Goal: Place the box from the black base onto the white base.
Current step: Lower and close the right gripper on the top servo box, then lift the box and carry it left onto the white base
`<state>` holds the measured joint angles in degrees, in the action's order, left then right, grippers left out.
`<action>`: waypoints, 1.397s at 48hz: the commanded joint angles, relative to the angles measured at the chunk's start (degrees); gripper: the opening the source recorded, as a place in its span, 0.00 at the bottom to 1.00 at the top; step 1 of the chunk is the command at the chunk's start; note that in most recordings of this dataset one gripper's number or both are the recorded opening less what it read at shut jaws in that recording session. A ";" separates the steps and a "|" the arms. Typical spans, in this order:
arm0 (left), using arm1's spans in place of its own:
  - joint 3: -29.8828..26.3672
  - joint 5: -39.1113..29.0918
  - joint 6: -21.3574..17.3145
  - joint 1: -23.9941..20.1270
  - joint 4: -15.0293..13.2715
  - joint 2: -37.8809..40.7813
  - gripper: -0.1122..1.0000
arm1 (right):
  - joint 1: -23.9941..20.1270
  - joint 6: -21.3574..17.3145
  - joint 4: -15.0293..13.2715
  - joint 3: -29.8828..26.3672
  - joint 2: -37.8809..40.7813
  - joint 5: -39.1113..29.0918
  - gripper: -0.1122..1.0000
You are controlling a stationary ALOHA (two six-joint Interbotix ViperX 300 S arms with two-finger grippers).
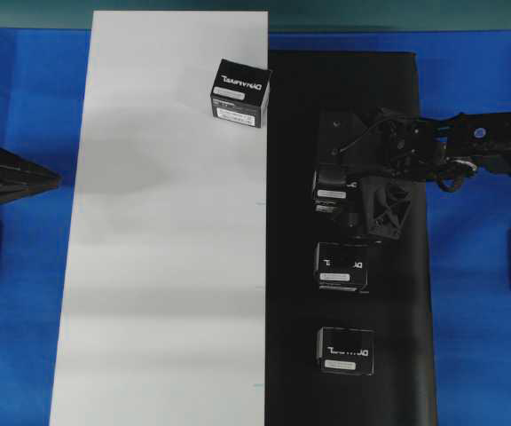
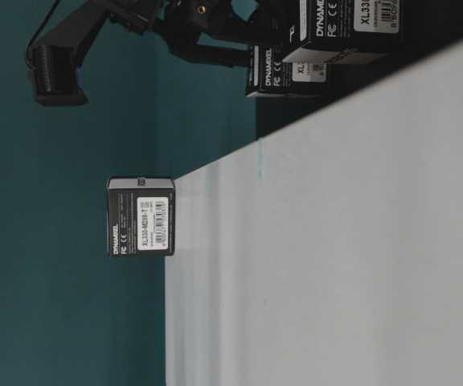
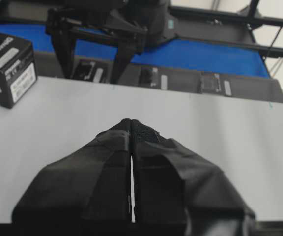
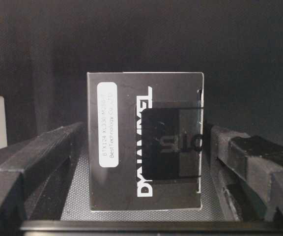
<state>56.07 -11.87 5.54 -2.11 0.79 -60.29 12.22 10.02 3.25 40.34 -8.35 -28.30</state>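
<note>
black box sits between right fingers on black base.

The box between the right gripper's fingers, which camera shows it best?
The right wrist view: the box sits mid-frame, lettering readable. Overhead, the right gripper hides most of it; table-level and left wrist views show part of it.

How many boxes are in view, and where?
4. One box sits on the white base. Three are on the black base: one between the right gripper's fingers, two in line below it.
</note>
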 commanded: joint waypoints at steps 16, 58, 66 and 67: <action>-1.14 0.53 0.09 -0.18 0.18 0.53 0.07 | -0.26 -0.35 2.02 2.02 -1.41 3.43 0.91; -1.14 0.26 0.09 -0.18 0.18 0.44 0.07 | -1.41 -0.79 2.02 -10.55 -11.60 -16.17 0.63; -1.14 0.26 0.09 -0.18 0.09 0.44 0.07 | -3.52 -0.79 2.02 -16.26 -10.11 -18.02 0.63; -1.05 0.35 0.09 -0.18 0.09 0.44 0.07 | -3.60 -0.79 2.02 -16.88 -9.84 -18.02 0.63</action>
<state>56.07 -11.87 5.54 -2.02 0.79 -60.21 9.49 9.23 5.10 26.54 -18.72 -46.23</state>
